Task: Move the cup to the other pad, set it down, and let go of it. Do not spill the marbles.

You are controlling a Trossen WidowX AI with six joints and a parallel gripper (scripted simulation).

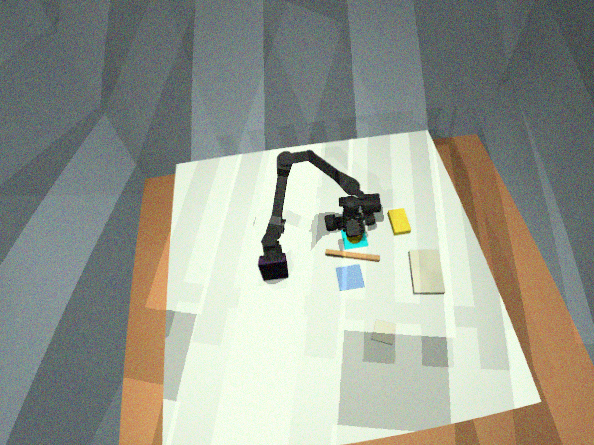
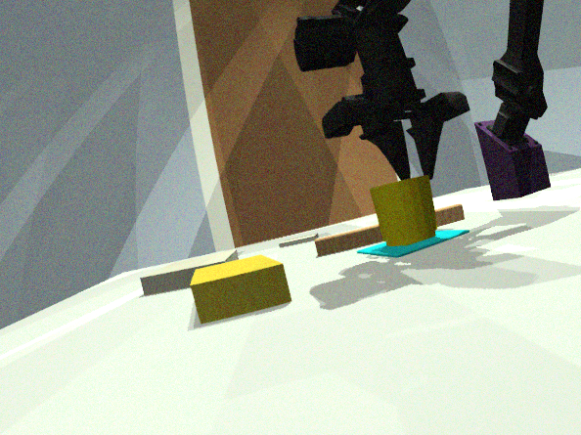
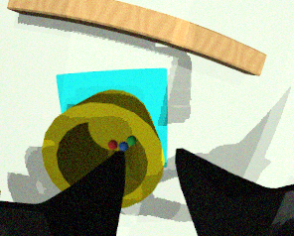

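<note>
The black two-fingered tool (image 2: 415, 172) hangs just above the olive-yellow cylindrical cup (image 2: 404, 210), fingers parted and gripping nothing; one fingertip sits over the rim, the other outside the wall. The cup stands upright on the cyan square pad (image 3: 114, 94), its base within the pad's edges, with red, blue and green marbles (image 3: 122, 144) inside. Beyond lies the long wooden strip (image 3: 137, 27), with the pale blue pad (image 1: 350, 277) past it on the white bench (image 1: 260, 349)

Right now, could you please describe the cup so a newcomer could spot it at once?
On the white table cover, find the wooden bar. Just beyond it, the cup stands upright on the cyan pad, the only round, olive-yellow thing there, with marbles inside.
</note>
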